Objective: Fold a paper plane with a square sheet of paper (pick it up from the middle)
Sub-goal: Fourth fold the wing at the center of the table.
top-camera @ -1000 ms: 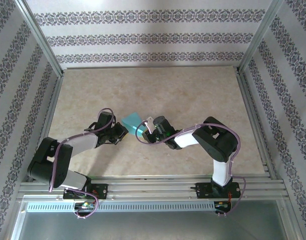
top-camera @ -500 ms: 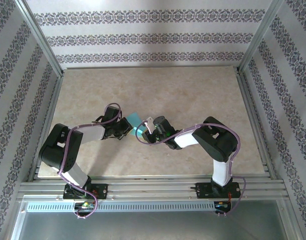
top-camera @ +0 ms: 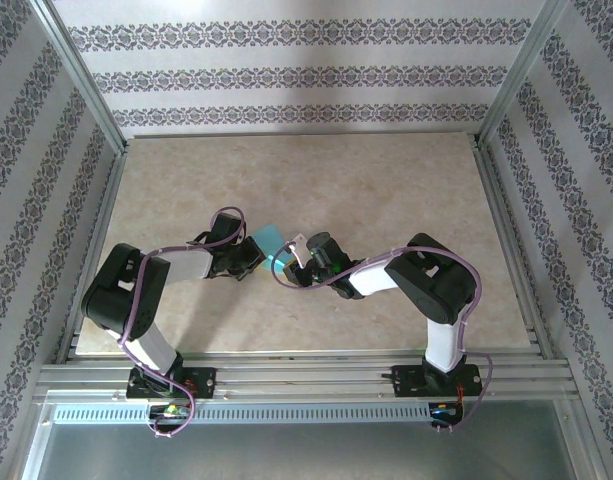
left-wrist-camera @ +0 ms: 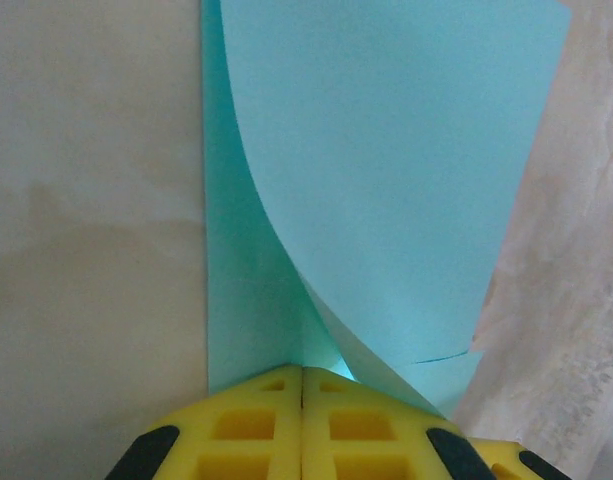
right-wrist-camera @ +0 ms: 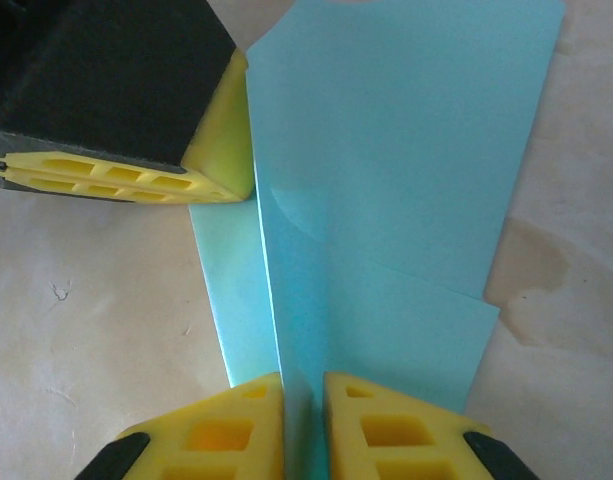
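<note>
The square sheet of paper (top-camera: 269, 240) lies partly folded on the surface (top-camera: 366, 190), between the two arms, with one ply standing up along a lengthwise crease. The step in hand looks like setting that crease. To do it well, the raised ply should come down with its long edge matched to the layer beneath. The pressure should then run along the fold line rather than across it, so the thin sheet neither skews nor buckles. One arm should anchor while the other works.

The left fingers (left-wrist-camera: 236, 425) are pressed together with nothing visibly between them. Their tips rest against the sheet where a curled ply lifts off the flat layer. The right fingers (right-wrist-camera: 216, 440) stand a narrow slot apart, and the upright fold fills that slot, so they appear to grip it.
</note>
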